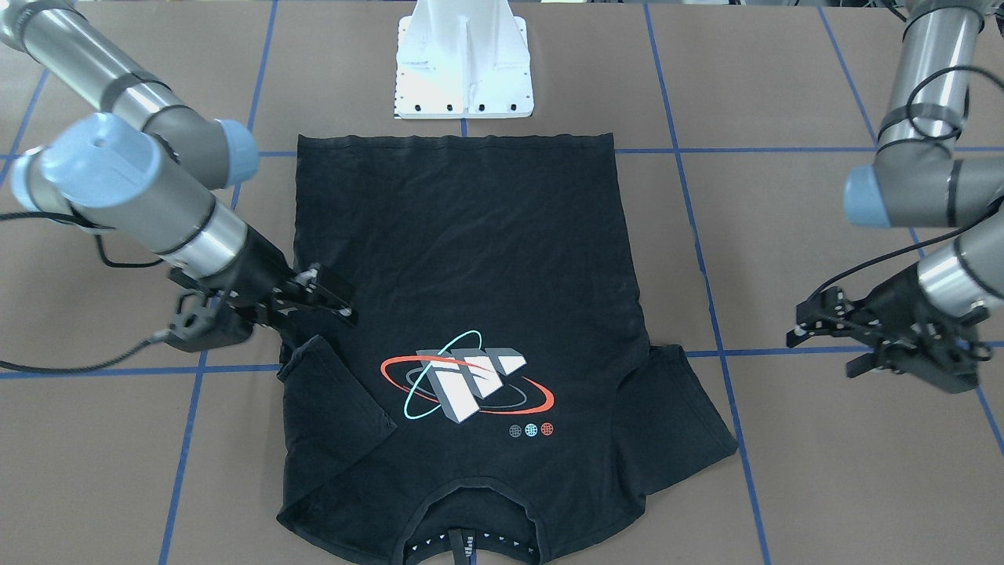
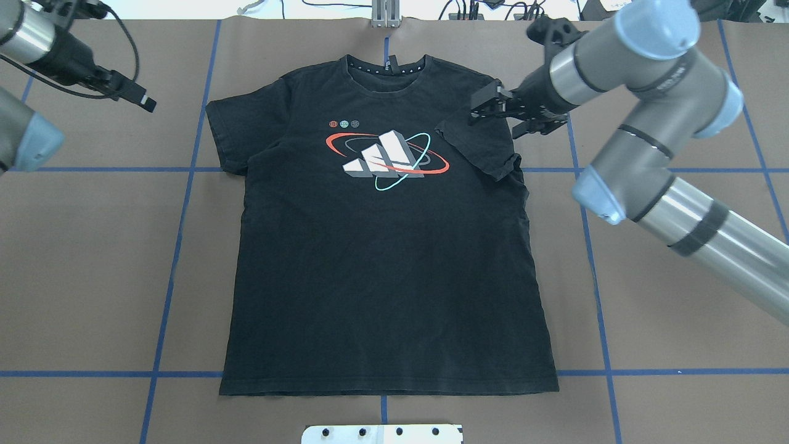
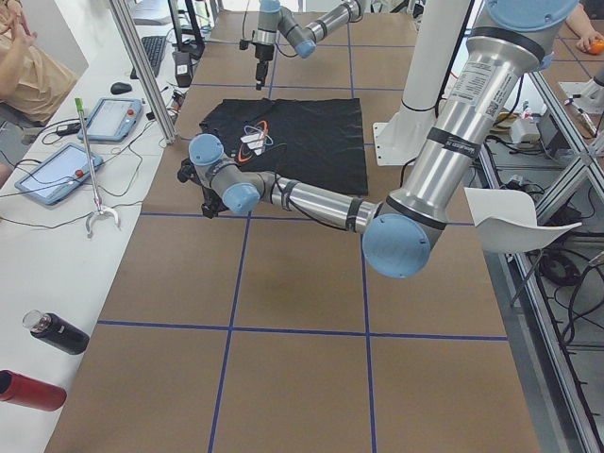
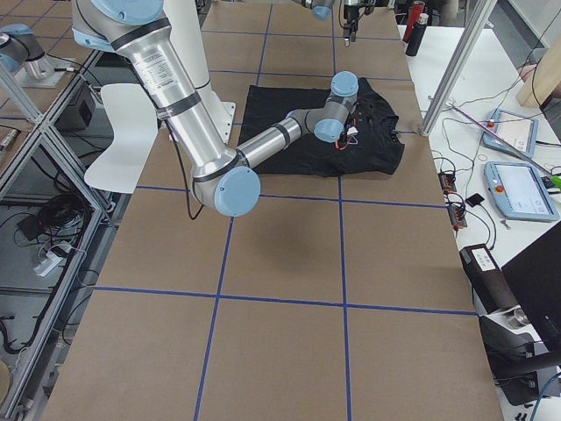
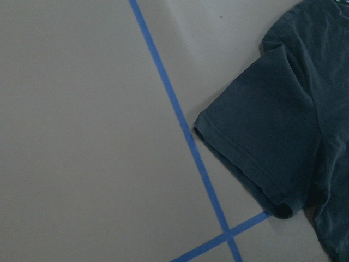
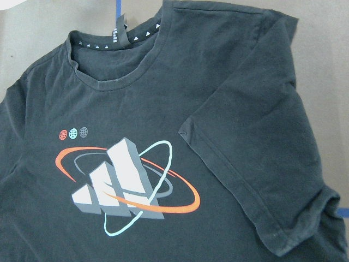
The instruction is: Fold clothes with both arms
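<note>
A black short-sleeved T-shirt (image 2: 382, 277) lies flat and print-up in the middle of the brown paper-covered table (image 2: 678, 345) in the overhead view, collar toward the top edge. Its red, teal and white-grey orbit logo (image 2: 385, 154) sits on the chest.

The sleeve at the frame's right (image 2: 478, 148) is folded inward over the chest. The right wrist view shows that sleeve's stitched hem and the white triangles inside the collar. The left wrist view shows the other sleeve (image 5: 267, 147) spread flat beside a crossing of blue tape lines (image 5: 174, 109).

The black right gripper (image 2: 484, 105) hovers well above the folded sleeve, jaws somewhat apart and holding nothing. The black left gripper (image 2: 145, 102) hangs in the upper left of the frame, well apart from the cloth, jaws also apart and empty.

Both side views take in the bench, the left one at its left edge and the right one at its right edge. It holds two tablets (image 3: 113, 118), a black bottle (image 3: 55, 332) and a red bottle (image 3: 28, 389).

There are one shirt, two arms and one white pedestal base (image 1: 464, 63).
</note>
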